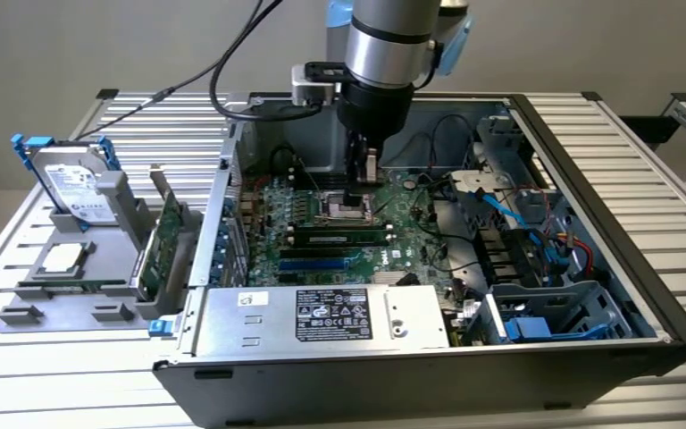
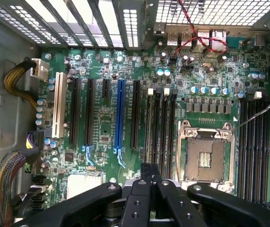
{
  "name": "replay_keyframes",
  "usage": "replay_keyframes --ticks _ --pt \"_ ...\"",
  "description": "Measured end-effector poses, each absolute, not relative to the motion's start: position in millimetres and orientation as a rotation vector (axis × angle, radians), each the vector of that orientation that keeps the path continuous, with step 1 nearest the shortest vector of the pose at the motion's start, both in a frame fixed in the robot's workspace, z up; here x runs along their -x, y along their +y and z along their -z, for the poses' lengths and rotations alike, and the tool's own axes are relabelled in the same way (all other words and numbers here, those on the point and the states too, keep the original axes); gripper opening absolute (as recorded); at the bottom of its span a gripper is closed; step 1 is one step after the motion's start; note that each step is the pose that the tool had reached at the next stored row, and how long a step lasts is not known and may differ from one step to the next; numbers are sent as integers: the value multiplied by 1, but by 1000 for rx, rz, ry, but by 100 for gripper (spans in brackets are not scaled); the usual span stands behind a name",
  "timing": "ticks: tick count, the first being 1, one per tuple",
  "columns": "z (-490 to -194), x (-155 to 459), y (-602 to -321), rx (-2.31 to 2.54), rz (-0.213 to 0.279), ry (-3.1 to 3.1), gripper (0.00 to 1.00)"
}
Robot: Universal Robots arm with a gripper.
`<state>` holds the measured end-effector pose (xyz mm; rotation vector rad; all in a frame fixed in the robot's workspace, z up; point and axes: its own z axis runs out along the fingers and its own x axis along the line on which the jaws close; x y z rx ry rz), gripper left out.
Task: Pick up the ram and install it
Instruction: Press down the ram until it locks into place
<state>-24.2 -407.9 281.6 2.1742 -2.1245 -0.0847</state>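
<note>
The ram [image 1: 340,238] sits seated in a black slot of the motherboard [image 1: 409,234], inside the open computer case [image 1: 629,295]. Just beyond it, above the CPU socket [image 1: 346,210], the gripper [image 1: 368,175] hangs with fingers clenched together, grasping nothing. At the exterior view's left, a hard drive [image 1: 71,186] stands upright.

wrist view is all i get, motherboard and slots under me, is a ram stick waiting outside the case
Observer: I see none there. The grey holder at the exterior view's left carries the hard drive and the expansion card.
Operator: so where is the ram
Observer: The ram stands seated on the motherboard, chips facing the exterior camera.
Operator: and my gripper
Observer: The gripper hangs over the CPU socket, next to the ram.
</note>
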Motion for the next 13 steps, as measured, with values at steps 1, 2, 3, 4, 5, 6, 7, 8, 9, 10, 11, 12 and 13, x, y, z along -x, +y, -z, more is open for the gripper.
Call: replay_keyframes --ticks 1,2,3,4,5,6,7,8,9,10,11,12,13 --pt "-282 24 -408 -2156 86 -2143 11" --pt "-282 24 -408 -2138 87 -2162 11" --pt "-282 24 -408 -2120 89 -2180 11" --pt "-282 24 -408 -2104 90 -2197 11" --pt "-282 24 -408 -2087 91 -2213 11" --pt "-282 24 -408 -2071 92 -2229 11" --pt "-282 24 -408 -2055 93 -2244 11" --pt "-281 24 -408 -2040 93 -2258 11" --pt "-281 24 -408 -2025 92 -2271 11" --pt "-281 24 -408 -2011 89 -2282 11" --pt "-281 24 -408 -1998 86 -2293 11" --pt "-281 24 -408 -1984 82 -2304 11" --pt "-281 24 -408 -1971 78 -2314 11"
